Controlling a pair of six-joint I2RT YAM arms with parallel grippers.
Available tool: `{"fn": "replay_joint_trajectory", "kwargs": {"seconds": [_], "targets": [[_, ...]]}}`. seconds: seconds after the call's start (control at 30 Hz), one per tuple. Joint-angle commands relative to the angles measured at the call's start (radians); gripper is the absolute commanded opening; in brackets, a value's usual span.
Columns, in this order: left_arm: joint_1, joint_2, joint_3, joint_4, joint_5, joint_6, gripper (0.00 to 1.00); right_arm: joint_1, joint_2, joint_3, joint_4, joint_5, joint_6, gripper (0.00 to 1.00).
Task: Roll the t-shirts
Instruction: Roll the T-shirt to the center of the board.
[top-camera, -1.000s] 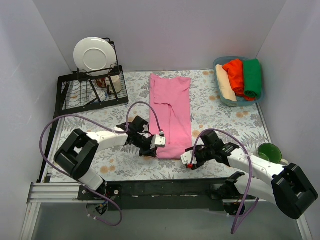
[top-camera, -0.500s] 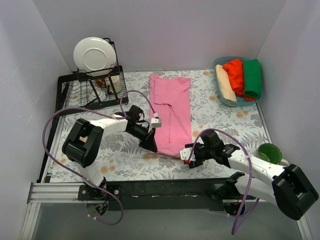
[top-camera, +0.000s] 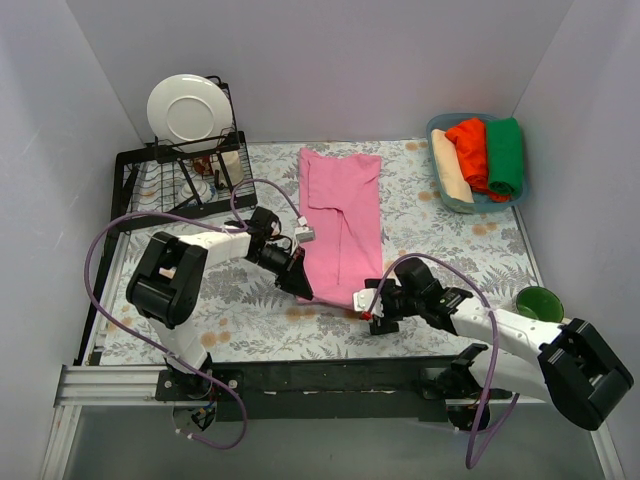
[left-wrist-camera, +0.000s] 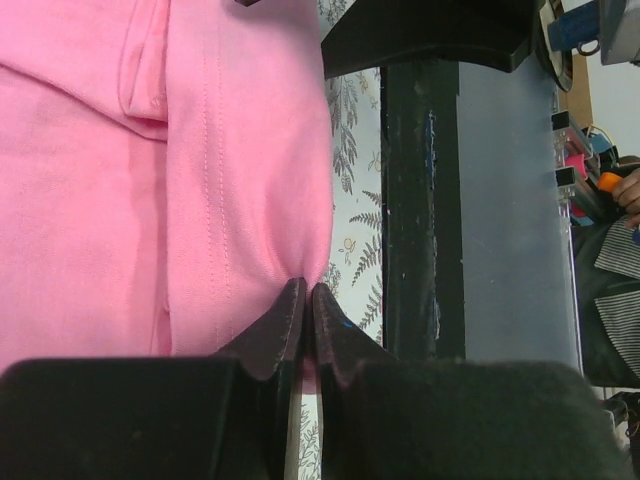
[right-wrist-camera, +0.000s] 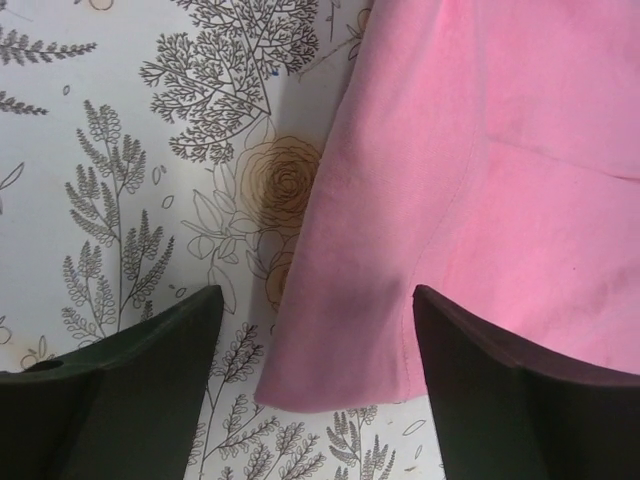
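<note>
— Pink cloth t-shirt (top-camera: 342, 215)?
— Folded long and narrow, lying flat on floral-printed tablecloth (top-camera: 450, 245).
— Left gripper (left-wrist-camera: 307, 300)?
— Pressed together, pinching the shirt's near left hem corner.
— Right gripper (right-wrist-camera: 315, 315)?
— Spread wide, straddling the near right corner, gripping nothing.

t-shirt (top-camera: 341, 222) on table (top-camera: 450, 250) centre, rack (top-camera: 180, 185) behind left, tub (top-camera: 466, 207) of rolled shirts (top-camera: 480, 150) behind right, cup (top-camera: 538, 303) near right
</note>
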Motion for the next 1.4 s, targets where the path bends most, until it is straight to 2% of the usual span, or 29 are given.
{"fn": "replay_joint_trajectory", "kwargs": {"seconds": [0.0,0.13,0.17,0.27,0.37,0.43,0.47,0.57,0.63,0.8,0.9,1.13,1.37], "targets": [[0.016,-0.014,0.016,0.008,0.058,-0.024,0.00,0.034,0.021,-0.007,0.134,0.090,0.078,0.75],[0.017,-0.010,0.013,-0.008,0.053,-0.001,0.00,0.048,0.069,-0.001,0.204,0.199,0.111,0.56],[0.017,-0.009,0.011,-0.018,0.046,0.017,0.00,0.048,0.087,0.005,0.209,0.213,0.116,0.47],[0.017,-0.013,0.002,-0.040,0.014,0.057,0.00,0.048,0.087,0.028,0.182,0.233,0.118,0.37],[0.017,-0.023,0.001,-0.060,-0.022,0.102,0.00,0.047,0.051,0.048,0.143,0.219,0.107,0.31],[0.017,-0.044,0.004,-0.078,-0.056,0.142,0.00,0.048,0.031,0.069,0.053,0.187,0.101,0.27],[0.017,-0.052,0.005,-0.109,-0.066,0.187,0.00,0.047,0.015,0.098,0.008,0.169,0.099,0.20],[0.017,-0.069,0.027,-0.205,-0.085,0.276,0.00,0.048,-0.005,0.146,-0.166,0.084,0.098,0.14],[0.016,-0.076,0.036,-0.250,-0.097,0.333,0.00,0.047,-0.002,0.187,-0.281,0.031,0.107,0.12],[0.016,-0.063,0.079,-0.341,-0.105,0.344,0.00,0.021,0.043,0.238,-0.473,-0.087,0.061,0.06],[0.016,-0.026,0.132,-0.380,-0.106,0.352,0.00,0.004,0.047,0.244,-0.513,-0.097,0.046,0.01],[0.016,0.129,0.297,-0.615,-0.097,0.502,0.00,-0.073,0.099,0.290,-0.556,-0.123,0.000,0.01],[0.017,0.178,0.358,-0.606,-0.134,0.505,0.00,-0.171,0.254,0.417,-0.648,-0.209,-0.121,0.01]]}}
